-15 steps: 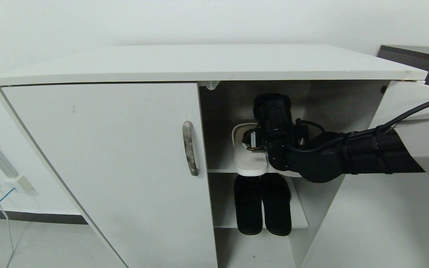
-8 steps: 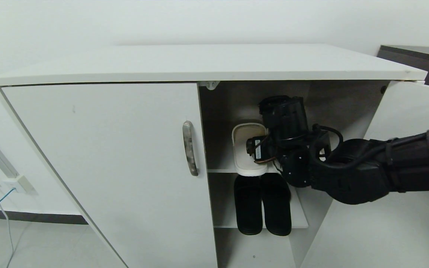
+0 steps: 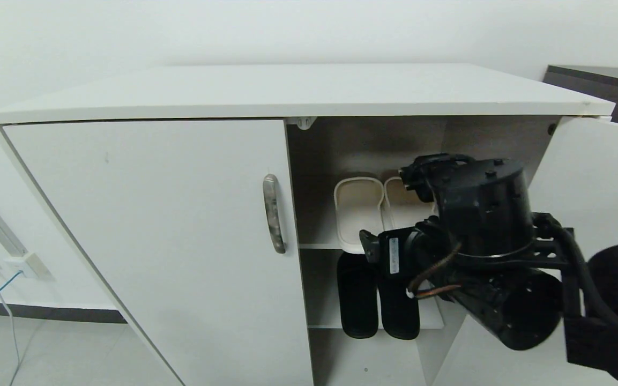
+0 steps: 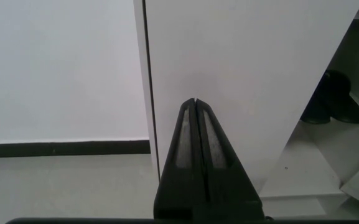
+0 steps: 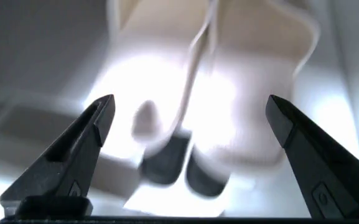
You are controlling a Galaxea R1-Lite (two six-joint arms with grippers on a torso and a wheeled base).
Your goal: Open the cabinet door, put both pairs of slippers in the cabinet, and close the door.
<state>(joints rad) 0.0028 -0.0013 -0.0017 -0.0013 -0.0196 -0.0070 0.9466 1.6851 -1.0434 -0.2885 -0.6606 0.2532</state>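
Now the white slippers [image 3: 358,209] and black slippers [image 3: 357,300] sit shelved; the right gripper [image 5: 190,102] gapes empty; get behind the open door [image 3: 593,161] and push evenly.

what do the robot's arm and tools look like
The right arm is black with a round drum-shaped housing, a small white label, thin coloured wires and a thick black cable. The right tool and left tool are black, tapering to narrow tips.
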